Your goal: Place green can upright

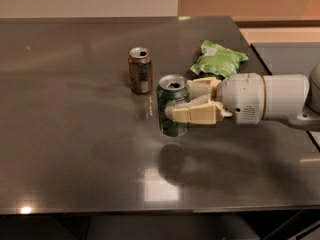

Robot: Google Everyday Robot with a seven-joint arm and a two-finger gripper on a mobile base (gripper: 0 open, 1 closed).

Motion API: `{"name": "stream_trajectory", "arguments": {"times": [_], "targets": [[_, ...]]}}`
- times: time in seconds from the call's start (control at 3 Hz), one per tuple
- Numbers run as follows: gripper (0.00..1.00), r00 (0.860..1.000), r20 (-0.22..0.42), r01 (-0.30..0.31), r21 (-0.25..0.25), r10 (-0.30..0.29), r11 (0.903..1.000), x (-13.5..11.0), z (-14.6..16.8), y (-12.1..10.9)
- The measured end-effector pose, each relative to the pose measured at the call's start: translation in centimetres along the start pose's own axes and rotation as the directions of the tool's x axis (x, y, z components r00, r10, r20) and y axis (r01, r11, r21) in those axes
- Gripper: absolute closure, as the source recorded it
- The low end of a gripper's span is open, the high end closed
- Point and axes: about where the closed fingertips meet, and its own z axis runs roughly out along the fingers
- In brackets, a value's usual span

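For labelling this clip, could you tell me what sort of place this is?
Probably an office kitchenette: a dark counter with a brown can and a snack bag, the gripper grasping a green can mid-counter.

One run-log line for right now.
pincer shut on green can | can upright, table contact unclear | brown can upright, apart | snack bag behind pincer
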Motion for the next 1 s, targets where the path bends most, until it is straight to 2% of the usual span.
{"name": "stream_trajectory", "arguments": {"times": [0.67, 1.0], "targets": [[1.00, 0.998, 0.025, 0.056, -0.029, -0.056, 0.9980, 2.1, -1.4, -0.3], [1.00, 0.997, 0.051, 0.057, -0.035, -0.055, 0.9978, 2.7, -2.2, -0.2]]}}
